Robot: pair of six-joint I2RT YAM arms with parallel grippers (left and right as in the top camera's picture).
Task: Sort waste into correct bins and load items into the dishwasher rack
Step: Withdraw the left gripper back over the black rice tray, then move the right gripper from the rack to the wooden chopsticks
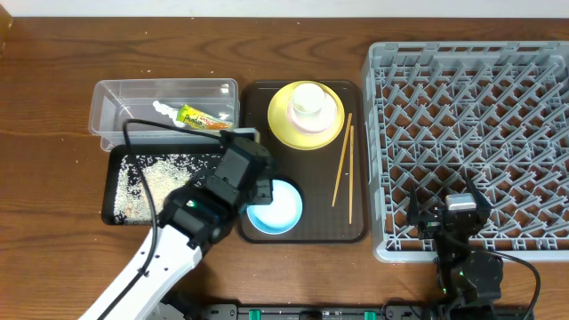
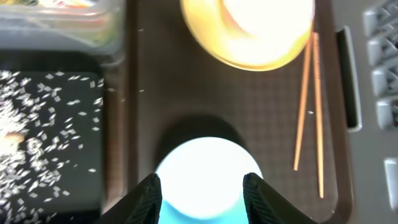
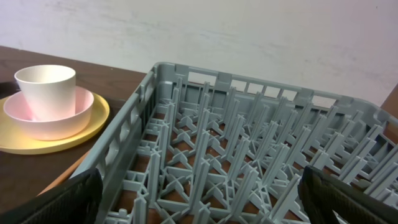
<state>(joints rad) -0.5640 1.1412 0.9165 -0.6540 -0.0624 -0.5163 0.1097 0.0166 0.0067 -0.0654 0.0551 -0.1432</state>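
My left gripper [image 1: 260,190] [image 2: 202,184] hangs over the light blue bowl [image 1: 281,212] [image 2: 205,165] on the brown serving tray [image 1: 320,227]. Its jaws stand apart, and the fingertips overlap the bowl's rim left and right; contact does not show. The yellow plate [image 1: 279,126] [image 3: 87,124] carries the white-pink cup [image 1: 308,100] [image 3: 45,87]. The chopsticks [image 1: 342,160] [image 2: 308,106] lie beside it. The clear tub [image 1: 105,100] holds the wrapper [image 1: 203,116] and a white wad [image 1: 164,109]. Rice grains [image 1: 164,173] cover the black tray [image 1: 113,213]. My right gripper [image 1: 460,191] [image 3: 199,190] is open over the dishwasher rack [image 1: 471,53] [image 3: 249,143].
The rack fills the right side of the table, its left wall close to the serving tray. The tub and black tray sit one behind the other left of the serving tray. My left arm [image 1: 151,262] reaches in from the front edge, across the black tray's near corner.
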